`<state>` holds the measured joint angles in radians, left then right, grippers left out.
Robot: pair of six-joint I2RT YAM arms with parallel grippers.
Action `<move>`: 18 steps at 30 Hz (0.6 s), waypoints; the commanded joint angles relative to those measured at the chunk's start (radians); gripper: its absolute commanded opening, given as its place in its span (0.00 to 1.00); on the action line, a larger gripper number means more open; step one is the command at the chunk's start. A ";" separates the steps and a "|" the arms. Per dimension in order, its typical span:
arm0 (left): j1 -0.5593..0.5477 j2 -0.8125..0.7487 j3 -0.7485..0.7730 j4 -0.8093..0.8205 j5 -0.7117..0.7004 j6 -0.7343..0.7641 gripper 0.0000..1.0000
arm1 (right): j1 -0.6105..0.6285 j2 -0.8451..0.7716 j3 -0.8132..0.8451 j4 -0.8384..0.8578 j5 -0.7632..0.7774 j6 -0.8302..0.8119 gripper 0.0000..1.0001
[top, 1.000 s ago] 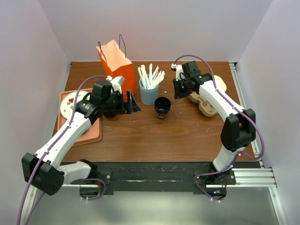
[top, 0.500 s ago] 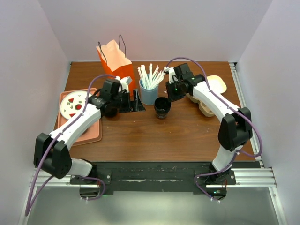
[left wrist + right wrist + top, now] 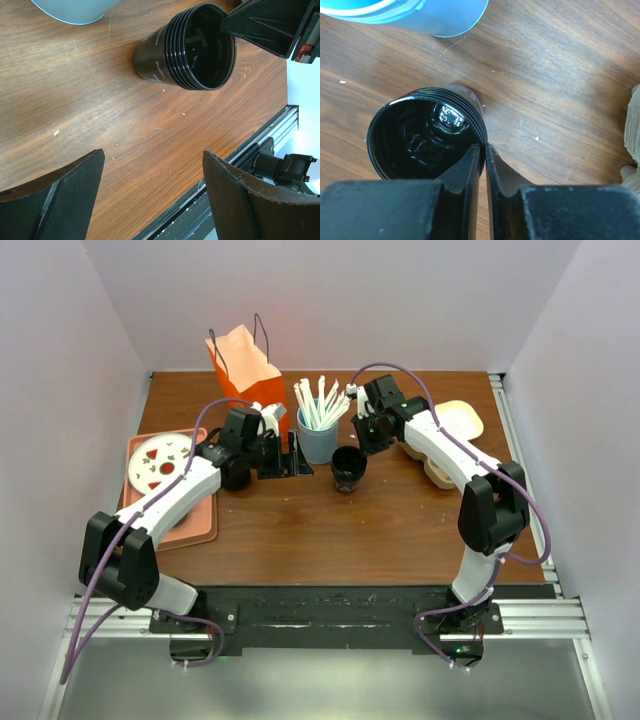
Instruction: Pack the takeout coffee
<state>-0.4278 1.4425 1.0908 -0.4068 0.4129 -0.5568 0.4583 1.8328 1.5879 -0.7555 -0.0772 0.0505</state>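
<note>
Right wrist: right gripper [image 3: 482, 150] clenched empty, tips at takeout coffee [image 3: 420, 135] rim.
Risk: sideways nudge cld topple it.
Left gripper [image 3: 152, 160]: spread wide, nr cup.

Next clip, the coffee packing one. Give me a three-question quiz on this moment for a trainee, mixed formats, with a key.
1. True or false: the left gripper is clamped on the takeout coffee.
2. In the right wrist view, the right gripper has its fingers: A) spread wide; B) almost together, tips at the coffee's rim; C) out of frame.
3. Which container stands nearest the coffee?
Key: 1 false: its jaws are open and the coffee sits apart from them. 2 B. 3 the blue straw holder.
</note>
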 commanded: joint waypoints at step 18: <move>-0.006 -0.001 0.017 0.040 0.018 0.009 0.84 | 0.005 0.022 0.087 -0.038 0.024 -0.001 0.17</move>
<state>-0.4278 1.4437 1.0908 -0.4049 0.4152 -0.5564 0.4583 1.8519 1.6402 -0.7753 -0.0692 0.0521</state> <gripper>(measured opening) 0.842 0.164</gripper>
